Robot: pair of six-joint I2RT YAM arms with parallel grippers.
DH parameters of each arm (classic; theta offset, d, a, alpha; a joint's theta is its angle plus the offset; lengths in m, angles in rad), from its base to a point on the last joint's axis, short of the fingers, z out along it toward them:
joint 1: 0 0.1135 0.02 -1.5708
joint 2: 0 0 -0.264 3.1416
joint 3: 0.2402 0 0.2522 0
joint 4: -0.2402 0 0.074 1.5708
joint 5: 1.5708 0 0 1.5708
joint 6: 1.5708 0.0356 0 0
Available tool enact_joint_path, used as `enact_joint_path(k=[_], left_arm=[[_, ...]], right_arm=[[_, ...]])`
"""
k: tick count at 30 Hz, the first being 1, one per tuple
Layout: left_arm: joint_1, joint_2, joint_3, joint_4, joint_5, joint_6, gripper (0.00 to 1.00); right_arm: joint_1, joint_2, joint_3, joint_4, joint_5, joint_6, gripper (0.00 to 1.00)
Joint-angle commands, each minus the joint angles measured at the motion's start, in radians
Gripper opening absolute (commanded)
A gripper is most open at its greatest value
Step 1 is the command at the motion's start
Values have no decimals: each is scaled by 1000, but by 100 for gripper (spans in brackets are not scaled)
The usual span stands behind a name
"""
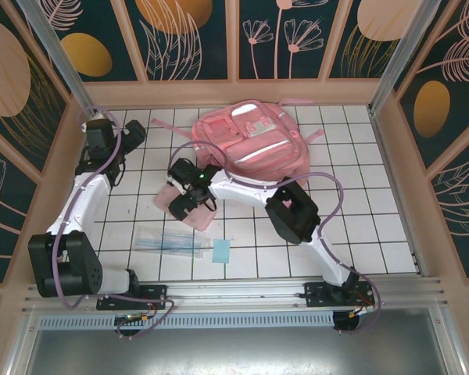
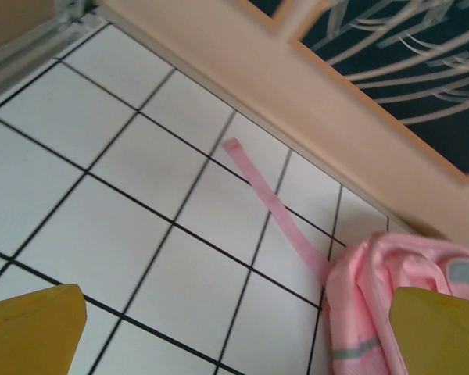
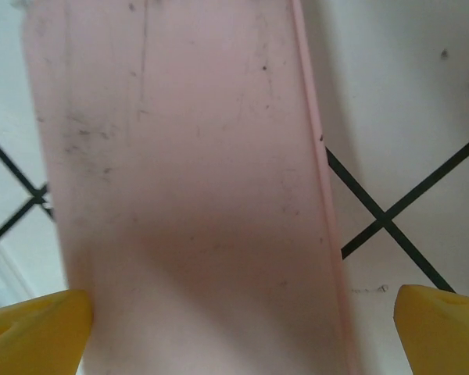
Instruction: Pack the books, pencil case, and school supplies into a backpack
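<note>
The pink backpack (image 1: 254, 141) lies at the back middle of the tiled table, and its edge (image 2: 383, 305) and a loose strap (image 2: 270, 199) appear in the left wrist view. My left gripper (image 1: 135, 133) (image 2: 234, 336) is open over bare tiles left of the backpack. The pale pink pencil case (image 1: 199, 219) (image 3: 187, 195) lies flat in front of the backpack. My right gripper (image 1: 189, 194) (image 3: 238, 336) hangs open close above it, one yellow fingertip (image 3: 35, 328) at each long side. A clear bluish packet of sticks (image 1: 168, 242) and a small light-blue pad (image 1: 221, 251) lie nearer the front. The books are out of view.
Wooden walls (image 1: 55, 156) close in the table on the left, back and right. The right arm's elbow (image 1: 293, 215) sits low over the tiles right of the pencil case. A metal rail (image 1: 242, 293) runs along the front edge.
</note>
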Motion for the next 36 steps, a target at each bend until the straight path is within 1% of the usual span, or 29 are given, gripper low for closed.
enact_joint_path(k=[1,8,15,18,21,25,30,34,36], left_arm=[[35,12,-14,49,78,-50,99],[43,15,-14,55,93,-53,99],[44,23,-11,60,124,-56,99],[44,22,-9,59,133,-56,99],[44,27,-15,68,147,-59,99],[43,35,-9,65,166,-60,99],[44,36,-7,63,172,-58,99],[44,42,-7,65,178,-61,99],[44,45,-7,66,183,-61,99]], right_arm=[[22,46,51,-69,109,-59,99],[64,74,62,-82,128,-67,99],[66,8,-10,-40,34,-41,99],[66,-9,-3,-36,27,-42,99],[64,-24,-2,-29,-11,-53,99],[56,-21,-2,-30,-18,-60,99],[54,1,-52,-4,19,-64,99],[59,25,-72,4,97,-56,99],[58,19,-88,24,107,-49,99]])
